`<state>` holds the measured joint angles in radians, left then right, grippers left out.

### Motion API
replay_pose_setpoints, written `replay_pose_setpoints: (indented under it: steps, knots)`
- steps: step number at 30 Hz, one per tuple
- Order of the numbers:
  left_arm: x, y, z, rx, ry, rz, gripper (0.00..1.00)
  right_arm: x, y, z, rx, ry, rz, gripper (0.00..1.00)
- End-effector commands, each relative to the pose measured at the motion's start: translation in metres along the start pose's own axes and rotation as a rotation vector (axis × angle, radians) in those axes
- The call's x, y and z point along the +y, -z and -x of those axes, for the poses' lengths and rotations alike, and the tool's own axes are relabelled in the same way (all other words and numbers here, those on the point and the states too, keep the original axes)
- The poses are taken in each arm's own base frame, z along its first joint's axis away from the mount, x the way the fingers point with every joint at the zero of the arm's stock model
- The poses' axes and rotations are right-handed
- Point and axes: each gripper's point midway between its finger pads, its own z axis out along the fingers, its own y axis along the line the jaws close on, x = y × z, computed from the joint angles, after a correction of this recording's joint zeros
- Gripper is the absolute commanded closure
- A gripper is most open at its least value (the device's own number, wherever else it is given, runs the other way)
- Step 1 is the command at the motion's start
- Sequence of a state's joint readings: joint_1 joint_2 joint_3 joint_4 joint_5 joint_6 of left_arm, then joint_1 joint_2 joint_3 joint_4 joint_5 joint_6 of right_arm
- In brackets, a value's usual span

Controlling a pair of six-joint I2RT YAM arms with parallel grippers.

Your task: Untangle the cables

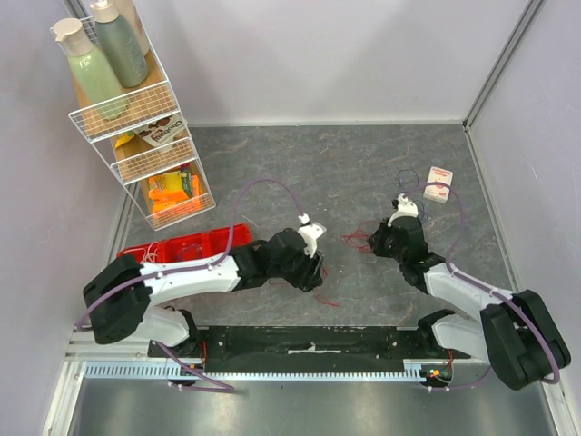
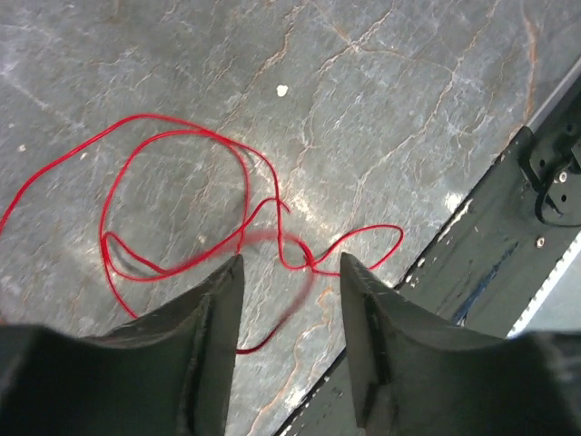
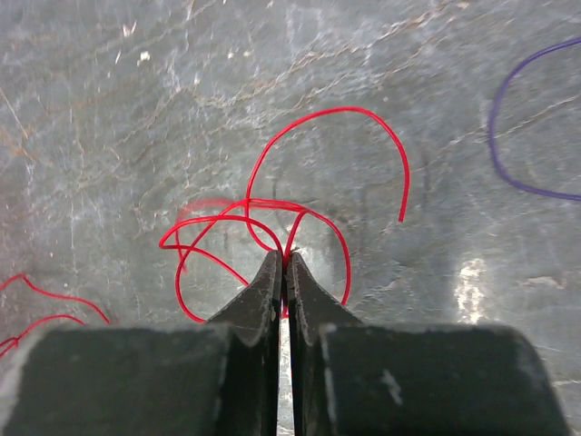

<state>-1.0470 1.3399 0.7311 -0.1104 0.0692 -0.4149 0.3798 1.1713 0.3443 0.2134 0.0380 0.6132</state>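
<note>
Mid-untangle step: right gripper [image 3: 284, 260] was pinched shut on the looped red cable [image 3: 336, 111] lying on the table [image 3: 109, 136], left gripper [image 2: 290, 260] hung partly open and empty over another red strand [image 2: 163, 123], purple cable [image 3: 497, 136] near, so next probably called for a gentle pull apart.

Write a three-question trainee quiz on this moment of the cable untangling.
1. True or false: the right gripper is shut on the red tangle.
2. The left gripper has its jaws: A) open, with a gap between them; B) shut tight; C) out of view.
3. Fill in: in the right wrist view, the lone cable lying apart from the red loops is dark ____.
Key: 1 true; 2 A; 3 purple.
</note>
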Motion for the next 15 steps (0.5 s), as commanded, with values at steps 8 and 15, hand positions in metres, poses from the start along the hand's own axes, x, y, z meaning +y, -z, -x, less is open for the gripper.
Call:
replay_pose_setpoints:
  steps: [8, 15]
  knots:
    - [-0.011, -0.048, 0.004, 0.079, -0.117, 0.111, 0.05, -0.015, -0.003, 0.009, -0.043, -0.04, -0.051, 1.0]
    - [-0.001, -0.069, -0.019, 0.201, -0.176, 0.244, 0.25, -0.018, -0.001, 0.011, -0.058, -0.056, -0.049, 1.0]
